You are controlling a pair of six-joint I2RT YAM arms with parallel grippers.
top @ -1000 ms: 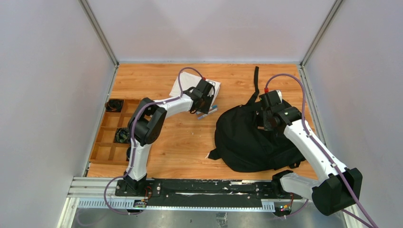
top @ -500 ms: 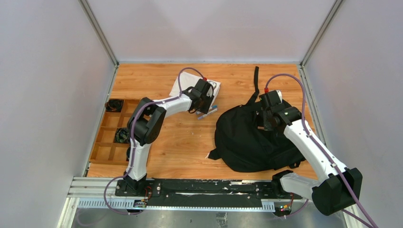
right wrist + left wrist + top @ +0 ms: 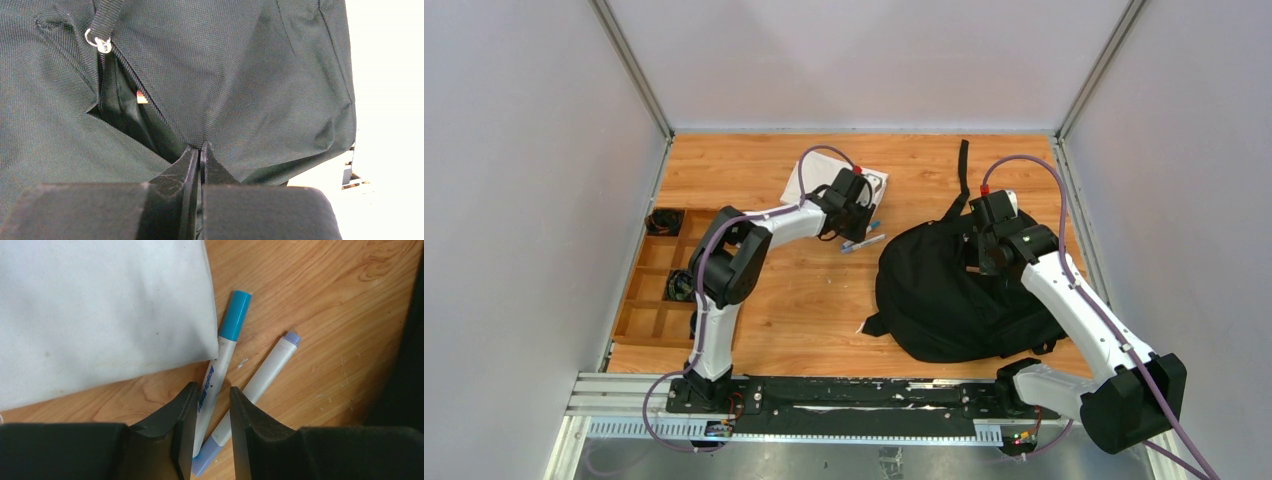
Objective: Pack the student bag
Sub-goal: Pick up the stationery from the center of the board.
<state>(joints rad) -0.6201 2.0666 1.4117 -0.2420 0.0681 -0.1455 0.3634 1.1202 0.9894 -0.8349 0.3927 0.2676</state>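
The black backpack [image 3: 954,290] lies on the right of the wooden table. My right gripper [image 3: 986,245] is shut on a fold of its fabric [image 3: 240,75] just beside the part-open zipper, whose pull [image 3: 102,45] shows at the upper left. My left gripper [image 3: 858,222] is open and low over two markers. A white marker with a teal cap [image 3: 220,357] runs into the gap between the jaws, unclamped. A white marker with lilac ends [image 3: 265,372] lies just to its right. Both rest on the table by the white cloth [image 3: 100,305].
A wooden compartment tray [image 3: 659,290] with small black items stands at the left edge. The backpack strap [image 3: 963,165] stretches toward the back. Grey walls close in the table on three sides. A small orange thing [image 3: 142,97] shows inside the zipper opening.
My left gripper has moved a little toward the front, and the two markers show more fully on the table. The right arm and backpack have not moved.
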